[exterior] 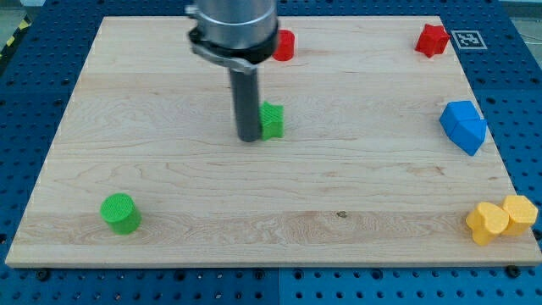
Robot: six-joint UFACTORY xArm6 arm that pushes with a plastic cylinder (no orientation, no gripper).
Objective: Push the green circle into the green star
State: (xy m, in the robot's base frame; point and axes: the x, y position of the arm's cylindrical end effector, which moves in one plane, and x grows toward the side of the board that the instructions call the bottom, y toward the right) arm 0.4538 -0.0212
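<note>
The pale wooden board (169, 186) has a smooth, matt finish with fine lengthwise grain and a small dark knot near its lower middle. On it, the green plastic-looking cylinder (119, 213) shows faint ribbed layers and a dull surface, as does the green star-shaped block (273, 120). The dark rod ending in my tip (250, 138) looks like matt black metal or plastic, below a brushed grey metal collar (233, 25) with a soft sheen.
</note>
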